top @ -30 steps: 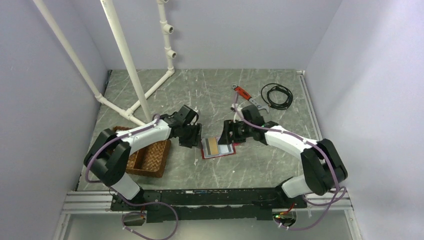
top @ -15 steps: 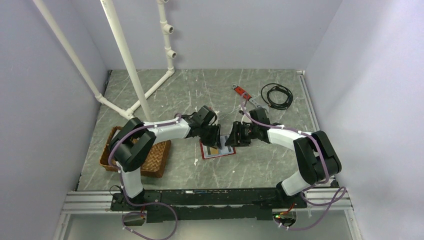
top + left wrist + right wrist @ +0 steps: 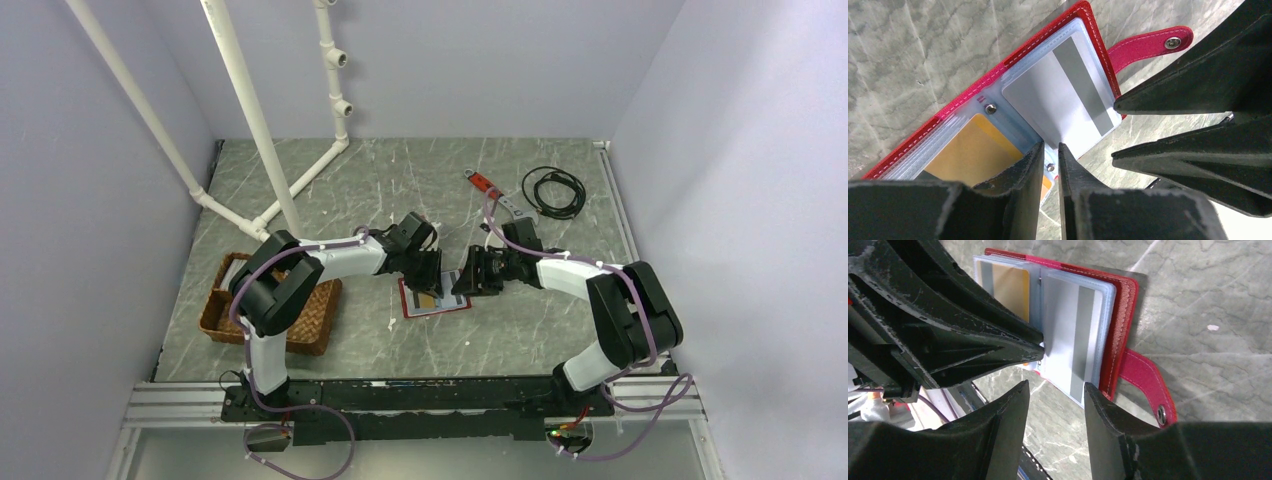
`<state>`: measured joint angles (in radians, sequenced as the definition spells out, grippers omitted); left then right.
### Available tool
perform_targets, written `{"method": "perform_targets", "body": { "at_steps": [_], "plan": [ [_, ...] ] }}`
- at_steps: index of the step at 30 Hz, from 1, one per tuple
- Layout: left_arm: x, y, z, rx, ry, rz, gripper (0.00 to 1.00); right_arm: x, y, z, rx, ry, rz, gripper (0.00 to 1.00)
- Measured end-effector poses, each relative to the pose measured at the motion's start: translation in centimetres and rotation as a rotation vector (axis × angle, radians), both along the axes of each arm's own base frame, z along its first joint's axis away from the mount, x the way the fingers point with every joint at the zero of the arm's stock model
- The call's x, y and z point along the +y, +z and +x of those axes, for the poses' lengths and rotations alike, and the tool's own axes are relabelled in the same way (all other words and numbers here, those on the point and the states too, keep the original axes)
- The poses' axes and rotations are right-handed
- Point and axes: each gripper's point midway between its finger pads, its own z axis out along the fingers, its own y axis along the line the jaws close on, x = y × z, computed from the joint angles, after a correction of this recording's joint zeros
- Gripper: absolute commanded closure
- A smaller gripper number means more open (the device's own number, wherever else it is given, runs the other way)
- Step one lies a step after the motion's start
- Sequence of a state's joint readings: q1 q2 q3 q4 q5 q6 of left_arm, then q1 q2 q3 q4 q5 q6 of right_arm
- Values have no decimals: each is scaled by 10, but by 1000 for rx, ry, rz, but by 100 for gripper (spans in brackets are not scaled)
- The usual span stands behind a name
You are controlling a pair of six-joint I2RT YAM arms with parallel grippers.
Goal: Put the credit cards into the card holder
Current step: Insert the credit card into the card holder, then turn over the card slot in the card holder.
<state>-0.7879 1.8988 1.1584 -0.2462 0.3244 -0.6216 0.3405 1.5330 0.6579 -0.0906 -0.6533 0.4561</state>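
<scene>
From above, I see both arms reaching inward, wrists bent down. The left claw [image 3: 432,281] and right claw [image 3: 463,280] meet over the open red card holder [image 3: 425,306] near the middle of the desk [image 3: 400,190].

Left wrist: its fingers stand nearly together at the holder's spine, and I cannot tell whether they grasp a sleeve. A gold card [image 3: 973,150] and a grey card [image 3: 1063,95] sit in sleeves.

Right wrist: that claw is released, its fingers apart at the grey card's edge.

Light is even and diffuse from overhead, shadows faint. Soft glare on the card holder [image 3: 993,95] sleeves. Left fingers [image 3: 1018,200] over it are dark and blurred; the counter [image 3: 908,60] beside it is sharp.
</scene>
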Motion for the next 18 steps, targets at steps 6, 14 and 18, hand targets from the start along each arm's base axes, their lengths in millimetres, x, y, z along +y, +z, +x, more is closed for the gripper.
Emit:
{"method": "perform_targets", "body": {
  "at_steps": [6, 14, 18],
  "plan": [
    [0, -2, 0, 2, 1, 2, 79, 7, 2, -2, 4, 26, 49, 53],
    [0, -3, 0, 3, 1, 2, 80, 3, -2, 1, 5, -2, 18, 47],
    [0, -3, 0, 2, 1, 3, 80, -4, -5, 2, -10, -15, -24, 48]
  ]
}}
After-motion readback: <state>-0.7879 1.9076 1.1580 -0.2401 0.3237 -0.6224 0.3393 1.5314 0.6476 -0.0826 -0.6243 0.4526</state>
